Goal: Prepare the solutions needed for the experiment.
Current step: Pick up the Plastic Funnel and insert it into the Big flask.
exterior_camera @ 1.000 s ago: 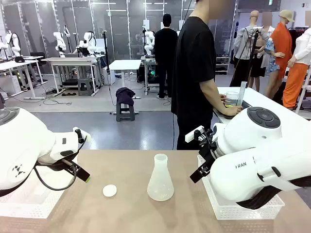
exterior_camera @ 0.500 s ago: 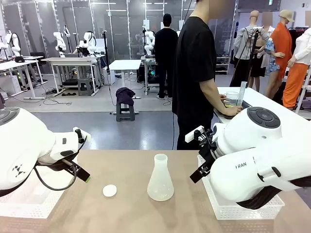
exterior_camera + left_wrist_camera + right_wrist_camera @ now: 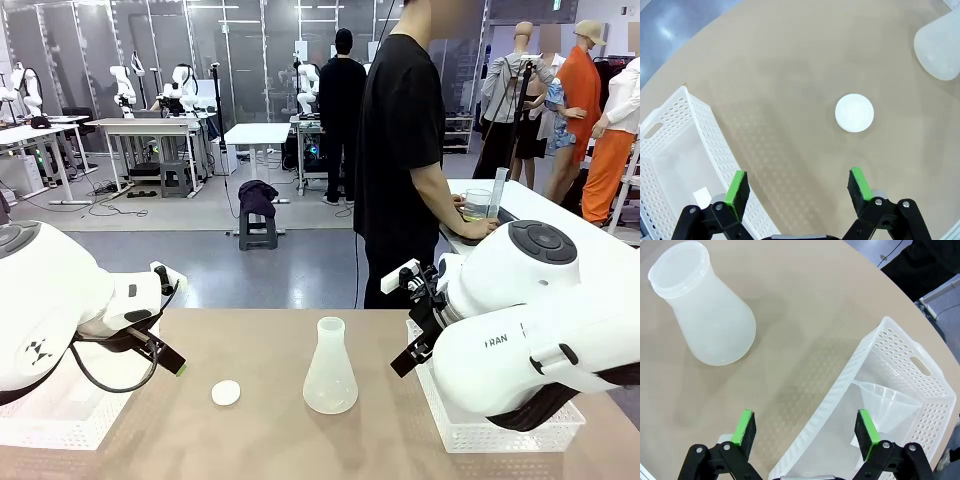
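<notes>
While the left gripper (image 3: 798,186) and right gripper (image 3: 804,431) hang wide and empty, the funnel (image 3: 885,401) just ahead of the right one looks next: grasp its rim squarely.

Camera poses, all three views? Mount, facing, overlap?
Front: between the arms, facing across the table toward the person; left arm and right arm show.
Left wrist: looks down past open left end effector at white disc, left basket.
Right wrist: looks down past open right end effector at funnel in right basket.
Shared: flask in all three.
</notes>
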Robot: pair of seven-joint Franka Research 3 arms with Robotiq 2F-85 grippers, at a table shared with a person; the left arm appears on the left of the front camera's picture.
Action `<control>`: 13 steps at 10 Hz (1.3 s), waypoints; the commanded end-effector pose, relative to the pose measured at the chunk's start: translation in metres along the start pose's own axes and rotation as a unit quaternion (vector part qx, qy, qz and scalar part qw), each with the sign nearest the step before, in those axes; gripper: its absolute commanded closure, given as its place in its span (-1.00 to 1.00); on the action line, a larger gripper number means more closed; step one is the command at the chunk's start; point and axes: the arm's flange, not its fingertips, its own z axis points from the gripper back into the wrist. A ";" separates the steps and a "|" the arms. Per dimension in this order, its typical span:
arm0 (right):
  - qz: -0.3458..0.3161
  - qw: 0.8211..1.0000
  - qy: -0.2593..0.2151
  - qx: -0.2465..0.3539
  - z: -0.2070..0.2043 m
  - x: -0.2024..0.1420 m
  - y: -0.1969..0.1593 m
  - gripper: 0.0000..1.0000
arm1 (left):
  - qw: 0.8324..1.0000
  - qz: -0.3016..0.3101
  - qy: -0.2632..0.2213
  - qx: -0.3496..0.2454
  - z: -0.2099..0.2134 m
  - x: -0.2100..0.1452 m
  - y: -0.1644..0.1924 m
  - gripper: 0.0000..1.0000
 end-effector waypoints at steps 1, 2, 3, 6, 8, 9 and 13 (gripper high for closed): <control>-0.001 1.000 0.000 0.000 0.000 0.000 0.000 -1.00 | 1.000 0.000 0.000 0.000 0.000 0.000 0.000 -1.00; -0.001 1.000 0.000 0.000 0.000 0.000 0.000 -1.00 | 1.000 0.000 0.000 0.000 0.000 0.000 0.000 -1.00; -0.001 1.000 0.000 0.000 0.000 0.000 0.000 -1.00 | 1.000 0.000 0.000 0.000 0.000 0.000 0.000 -1.00; -0.001 1.000 0.000 0.000 0.000 0.000 0.000 -1.00 | 1.000 0.000 0.000 0.000 0.000 0.000 0.000 -1.00; -0.001 1.000 0.000 0.000 0.000 0.000 0.000 -1.00 | 1.000 0.000 0.000 0.000 0.000 0.000 0.000 -1.00; -0.001 1.000 0.000 0.000 0.000 0.000 0.000 -1.00 | 1.000 0.000 0.000 0.000 0.000 0.000 0.000 -1.00; 0.000 1.000 0.000 0.000 0.000 0.000 0.000 -1.00 | 1.000 0.000 0.000 0.000 0.000 0.000 0.000 -1.00</control>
